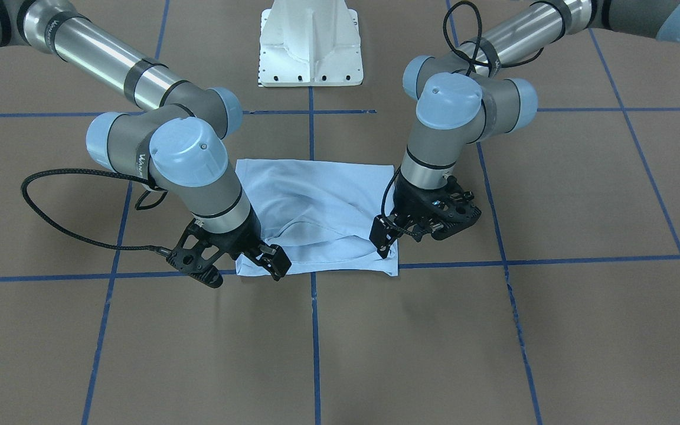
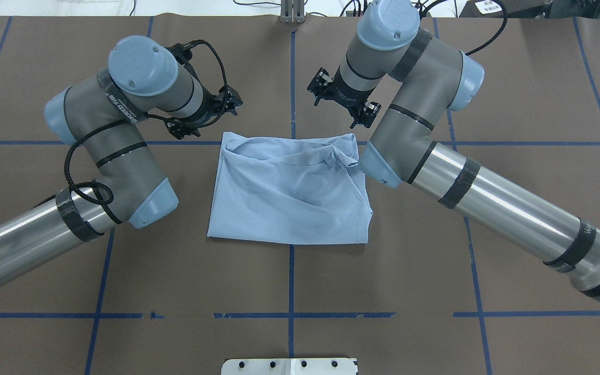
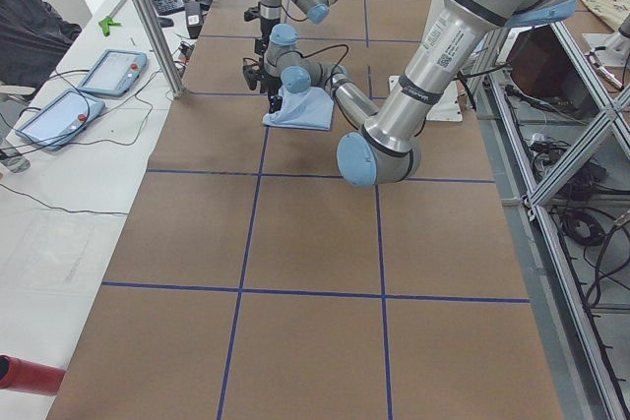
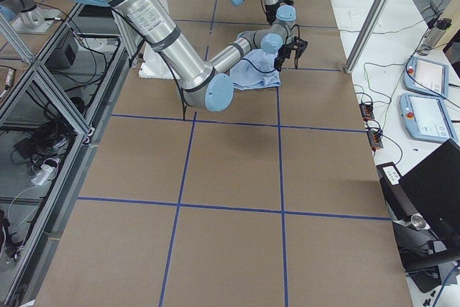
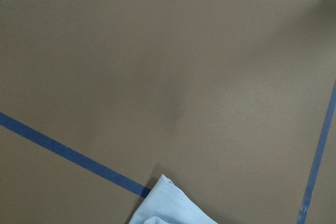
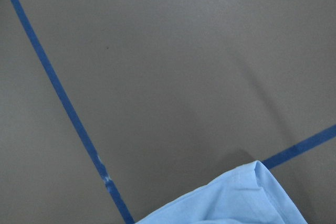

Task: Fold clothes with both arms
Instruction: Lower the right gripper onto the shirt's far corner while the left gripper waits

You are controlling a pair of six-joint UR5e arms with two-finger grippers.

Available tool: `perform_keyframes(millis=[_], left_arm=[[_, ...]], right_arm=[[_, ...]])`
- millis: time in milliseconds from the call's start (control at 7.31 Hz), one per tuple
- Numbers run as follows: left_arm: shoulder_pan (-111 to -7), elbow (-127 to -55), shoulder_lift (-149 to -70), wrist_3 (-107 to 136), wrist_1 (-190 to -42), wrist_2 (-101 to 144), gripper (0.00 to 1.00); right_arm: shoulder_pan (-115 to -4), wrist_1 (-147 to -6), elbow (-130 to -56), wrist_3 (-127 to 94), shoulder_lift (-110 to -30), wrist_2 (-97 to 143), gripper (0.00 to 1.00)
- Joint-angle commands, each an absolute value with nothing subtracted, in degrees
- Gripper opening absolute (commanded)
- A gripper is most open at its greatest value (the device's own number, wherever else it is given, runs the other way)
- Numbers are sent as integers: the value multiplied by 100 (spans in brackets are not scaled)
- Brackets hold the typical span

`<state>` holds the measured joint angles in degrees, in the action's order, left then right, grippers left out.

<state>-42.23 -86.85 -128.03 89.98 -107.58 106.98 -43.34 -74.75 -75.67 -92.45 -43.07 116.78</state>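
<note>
Left tool [image 1: 419,236], right tool [image 1: 245,273], both spread, at T-shirt [image 1: 316,200] corners

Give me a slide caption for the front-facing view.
Open black left gripper and right gripper at the near corners of a folded pale blue T-shirt on a brown table.

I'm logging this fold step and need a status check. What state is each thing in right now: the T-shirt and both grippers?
T-shirt: folded into a rough rectangle, lying on the table, top layer rumpled.
Left gripper: open, low at the shirt's far corner on its side, gripping nothing.
Right gripper: open, low at the other far corner, gripping nothing.
</note>
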Motion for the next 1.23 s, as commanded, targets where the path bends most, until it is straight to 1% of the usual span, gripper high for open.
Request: perform_keyframes(millis=[0,137,274,547,821,1095], left_arm=[[-4490,-9102,-12361,8406,-10696,10907,100],[-4596,-9210,-12227,8194,-10696,10916,100],[-4605,-9211,-12217,8183,-10679,10916,100],[-4597,-9202,-12208,8183,-10679,10925,100],[-4588,-9193,-12199,8183,-10679,10925,100],[-4588,-9193,-12199,8191,-10679,10934,100]], right_arm=[[-4001,-8509,-7856,-8793,-4272,11603,100],[-3842,-9082,-8084,-8545,-4263,11506,100],[-3789,-9131,-8095,-8526,-4237,11514,100],[-3604,-9176,-8007,-8508,-4245,11531,100],[-3560,-9219,-7692,-8211,-4202,11549,100],[-3586,-9903,-7664,-7447,-4061,11339,100]])
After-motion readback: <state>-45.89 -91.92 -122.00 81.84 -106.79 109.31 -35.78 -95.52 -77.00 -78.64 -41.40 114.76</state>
